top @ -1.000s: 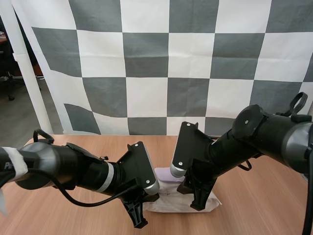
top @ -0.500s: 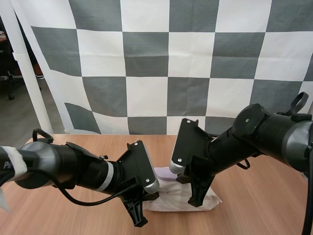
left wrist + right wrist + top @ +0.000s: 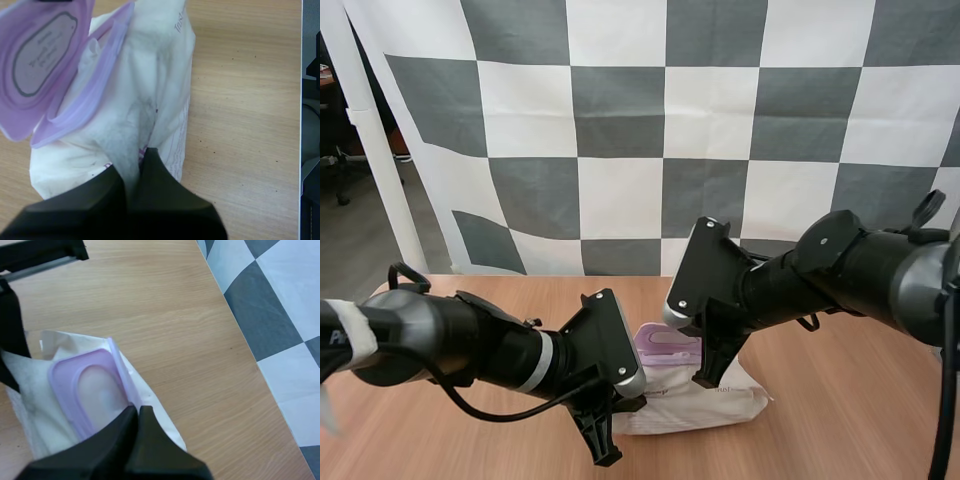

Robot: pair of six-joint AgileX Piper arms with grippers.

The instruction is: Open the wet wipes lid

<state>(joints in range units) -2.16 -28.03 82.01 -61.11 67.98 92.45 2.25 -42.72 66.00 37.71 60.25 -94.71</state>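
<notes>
A white wet wipes pack (image 3: 705, 405) lies on the wooden table between my two arms. Its purple lid (image 3: 668, 345) is swung up off the pack. My right gripper (image 3: 708, 375) is shut on the lid's edge; the right wrist view has the fingertips (image 3: 136, 410) pinching the rim of the lid (image 3: 92, 387). My left gripper (image 3: 603, 445) is shut on the pack's near end. In the left wrist view it (image 3: 134, 162) pinches a fold of the white wrapper (image 3: 155, 75), and the open lid (image 3: 42, 60) stands beyond with its label side showing.
Bare wooden table (image 3: 840, 420) runs to the right of the pack and in front of it. Both arms crowd close over the pack. My left gripper's fingers (image 3: 10, 320) stand at the pack's far end in the right wrist view.
My right gripper has shut on the lid and pulled it up and back, so the lid now stands open. The left arm has held still on the pack.
</notes>
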